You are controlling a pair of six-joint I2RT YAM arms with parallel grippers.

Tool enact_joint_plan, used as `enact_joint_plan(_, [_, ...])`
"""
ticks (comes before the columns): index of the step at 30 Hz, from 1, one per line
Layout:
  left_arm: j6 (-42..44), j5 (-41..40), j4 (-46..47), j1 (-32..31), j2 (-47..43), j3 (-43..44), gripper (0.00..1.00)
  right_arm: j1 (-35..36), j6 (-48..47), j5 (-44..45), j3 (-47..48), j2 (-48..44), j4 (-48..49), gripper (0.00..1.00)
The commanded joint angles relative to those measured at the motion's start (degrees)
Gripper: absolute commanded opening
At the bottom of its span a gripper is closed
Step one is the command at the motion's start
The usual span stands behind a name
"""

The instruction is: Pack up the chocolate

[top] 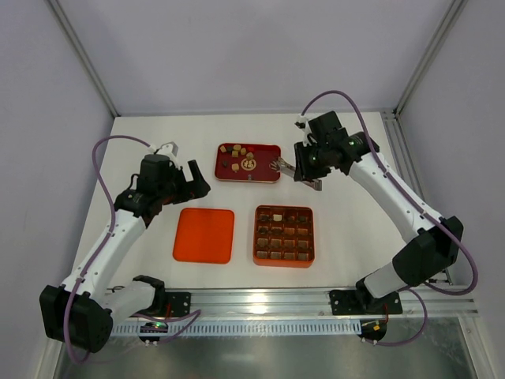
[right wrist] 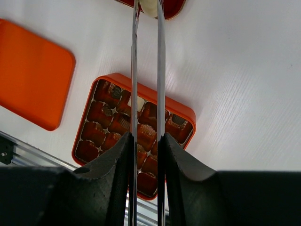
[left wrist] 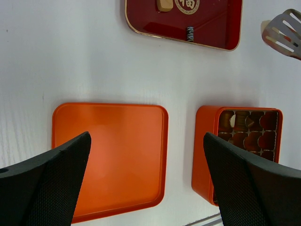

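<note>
Several loose chocolate pieces (top: 237, 150) lie in a red tray (top: 264, 175) at the back. The orange gridded box (top: 284, 234) holds chocolates in some cells (right wrist: 106, 113), one of them cream-white. My right gripper (top: 309, 170) is shut on thin metal tweezers (right wrist: 160, 70), whose tips pinch a cream-white chocolate (right wrist: 149, 7) just off the tray's right end. The tweezer tips and that piece also show in the left wrist view (left wrist: 282, 33). My left gripper (left wrist: 146, 141) is open and empty, hovering above the flat orange lid (left wrist: 108, 155).
The lid (top: 204, 234) lies left of the box on the white table. A metal rail (top: 260, 298) runs along the near edge. Frame posts stand at the back corners.
</note>
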Motion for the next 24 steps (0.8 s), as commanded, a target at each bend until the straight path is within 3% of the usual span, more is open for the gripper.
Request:
enact_joint_plan(1, [0.3, 0.6, 1.7, 0.1, -1.1, 0.0, 1.0, -0.1, 0.8, -1.2, -1.4, -5.0, -0.5, 0.33])
enact_joint_plan(24, [0.3, 0.7, 1.8, 0.1, 0.1, 0.0, 1.0, 0.0, 6.4, -6.1, -21.3, -31.0, -8.6, 0.34])
